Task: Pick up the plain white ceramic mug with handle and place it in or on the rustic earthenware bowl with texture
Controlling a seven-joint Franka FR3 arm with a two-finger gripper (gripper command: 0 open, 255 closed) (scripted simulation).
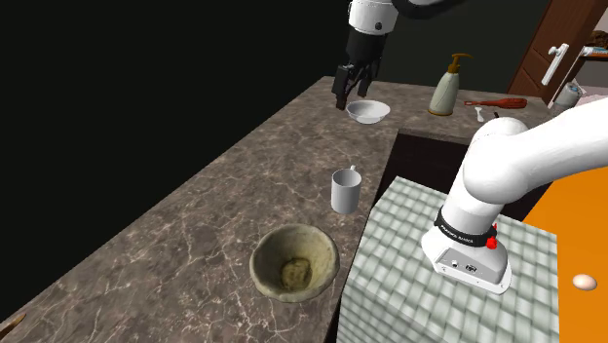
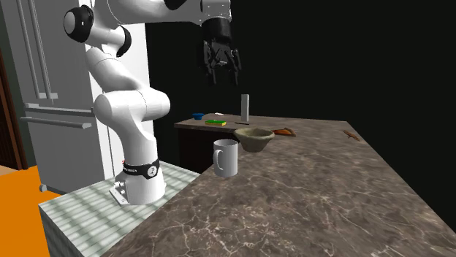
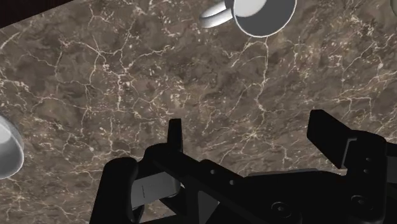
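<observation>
I have the gripper [image 3: 249, 127] with its two black fingers spread wide, and only bare marbled countertop [image 3: 114, 83] shows between them. It hangs in the air well apart from the white mug [image 1: 344, 190], further along the counter from it, near a small white bowl [image 1: 367, 111].

The mug stands upright on the counter, just beside the stand [image 1: 409, 253], with nothing touching it. In the wrist view the mug [image 3: 263, 14] is cut off by the frame edge, so I get part of its rim and handle. The white bowl [image 3: 7, 153] is sliced by the frame edge there too.

The earthenware bowl [image 1: 261, 261] sits near the mug on the opposite side from the gripper, not touching it. There is a mottled lump inside it that I cannot identify.

In the second exterior view the mug [image 2: 226, 157] overlaps one edge of the earthenware bowl [image 2: 254, 139]. The small things on the far counter behind the mug are too small to name. Past the counter's far edge is a black area.
</observation>
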